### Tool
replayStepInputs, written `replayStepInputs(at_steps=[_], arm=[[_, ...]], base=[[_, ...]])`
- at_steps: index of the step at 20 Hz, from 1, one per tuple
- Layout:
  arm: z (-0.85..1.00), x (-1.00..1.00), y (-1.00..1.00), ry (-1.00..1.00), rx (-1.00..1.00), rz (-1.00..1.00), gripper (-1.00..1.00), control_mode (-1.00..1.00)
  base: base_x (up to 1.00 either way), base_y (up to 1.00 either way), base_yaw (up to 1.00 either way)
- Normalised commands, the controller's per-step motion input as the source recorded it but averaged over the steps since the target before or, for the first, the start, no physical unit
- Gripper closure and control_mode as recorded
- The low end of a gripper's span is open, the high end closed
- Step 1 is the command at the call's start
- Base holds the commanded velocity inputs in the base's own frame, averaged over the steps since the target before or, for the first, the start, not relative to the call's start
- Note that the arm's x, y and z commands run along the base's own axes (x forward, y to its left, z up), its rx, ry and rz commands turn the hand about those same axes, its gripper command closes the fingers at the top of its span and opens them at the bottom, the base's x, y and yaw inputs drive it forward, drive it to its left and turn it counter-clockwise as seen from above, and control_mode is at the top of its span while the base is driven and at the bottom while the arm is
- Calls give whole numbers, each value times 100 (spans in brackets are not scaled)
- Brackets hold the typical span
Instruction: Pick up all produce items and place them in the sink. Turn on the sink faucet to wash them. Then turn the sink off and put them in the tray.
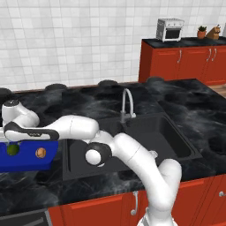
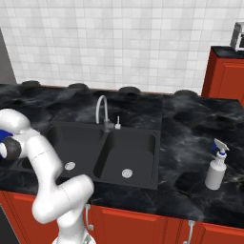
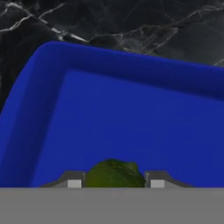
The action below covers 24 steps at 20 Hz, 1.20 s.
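Note:
The blue tray [image 1: 26, 164] [image 3: 131, 113] sits on the black counter left of the sink [image 1: 170, 134] [image 2: 131, 147]. Both produce items lie in it: a dark green ball [image 1: 12, 149] [image 3: 114, 173] and a tan-brown lumpy piece [image 1: 40, 152] to its right. My gripper [image 1: 12, 142] [image 3: 114, 181] points down into the tray's left part, one finger on each side of the green ball. The ball fills the gap between the fingertips [image 3: 74, 182]; whether they press on it is unclear. The silver faucet [image 1: 127, 103] [image 2: 101, 110] stands behind the sink, and no water shows.
My arm stretches across the left basin toward the tray. A white spray bottle [image 2: 217, 169] stands on the counter right of the sink. A toaster oven [image 1: 170, 29] sits on the far red cabinets. A tiled wall backs the counter.

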Motion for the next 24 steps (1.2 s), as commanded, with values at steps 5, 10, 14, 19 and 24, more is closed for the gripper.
replayStepInputs(at_steps=[5, 10, 14, 19, 24], arm=[[-38, 0, 0, 1, -4, 4, 100, -100], [-19, 0, 4, 1, 0, 4, 100, -100], [-11, 0, 7, 0, 0, 4, -100, -100], [8, 0, 0, -1, 0, 1, -100, -100], [31, -1, 0, -6, 0, 0, -100, -100]], base=[[0, 0, 0], [0, 0, 0], [0, 0, 0], [0, 0, 0], [0, 0, 0]])
